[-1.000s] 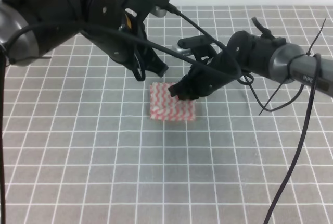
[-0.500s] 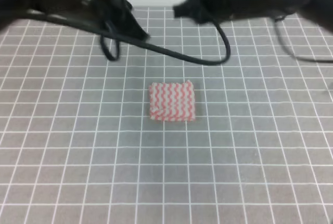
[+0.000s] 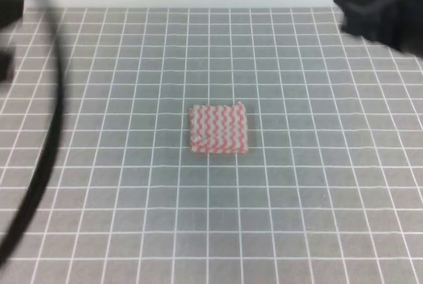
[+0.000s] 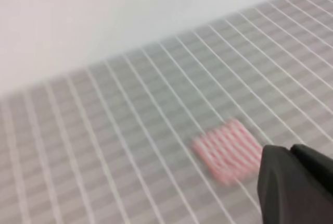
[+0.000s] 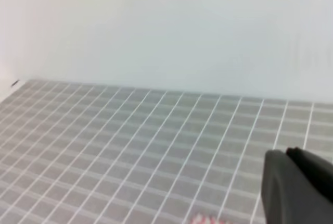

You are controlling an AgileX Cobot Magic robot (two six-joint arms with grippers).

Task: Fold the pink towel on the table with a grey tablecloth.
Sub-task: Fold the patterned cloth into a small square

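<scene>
Folding looks finished to me: the thin pink-and-white zigzag-striped towel [image 3: 219, 128] is lying as a small, squared, layered packet near the middle of the wide grey-clothed bench [image 3: 317, 185] with its grid of thin white lines, flat and with nothing touching it. Both arms are sitting well apart from it, one as a dark blur at the far right edge [image 3: 382, 10] and a thick black cable [image 3: 46, 158] sweeping down the left side. From the left wrist view the left claw [image 4: 296, 185] is showing only as a dark tip at the lower right corner, hanging high above the bench well back from the packet; from the right wrist view the right claw [image 5: 297, 187] is likewise a dark corner shape high over the grid. I cannot tell whether either claw is released or clenched, though neither is gripping the towel. I judge the next move is calling only for parking the arms clear. No brand, label or writing is showing legibly anywhere.
</scene>
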